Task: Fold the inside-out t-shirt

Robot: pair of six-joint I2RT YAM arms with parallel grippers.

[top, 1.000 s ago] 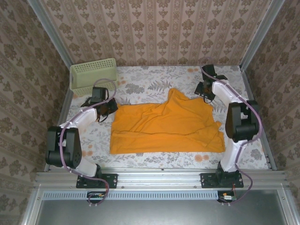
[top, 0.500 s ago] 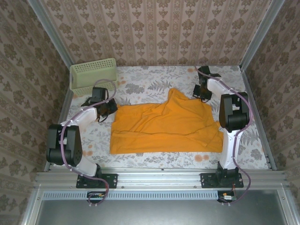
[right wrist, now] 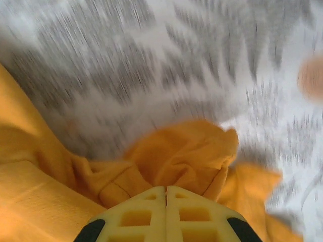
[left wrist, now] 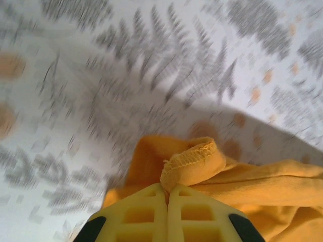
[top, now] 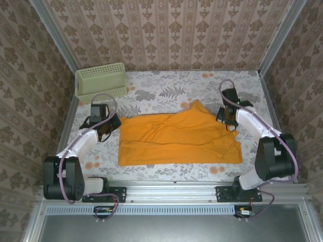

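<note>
Orange-yellow cloth, the inside-out t-shirt (top: 179,138), lies spread across the middle of the desk (top: 166,91), wider than deep, with a peak on its 12 o'clock edge. I read the left pincer (left wrist: 167,189) as pressed together on a stitched hem fold at the shirt's 10 o'clock corner. The right pincer (right wrist: 166,190) is likewise pressed together, pinching a bunched corner at 2 o'clock. Both wrist views are blurred: the desk pattern smears, and the lower frame edge cuts off the cloth beside the fingers. From above, the wrist housings cover the fingertips, so I cannot read contact there. A pale green basket (top: 100,79) stands at the desk's 10 o'clock, apart from the shirt.
</note>
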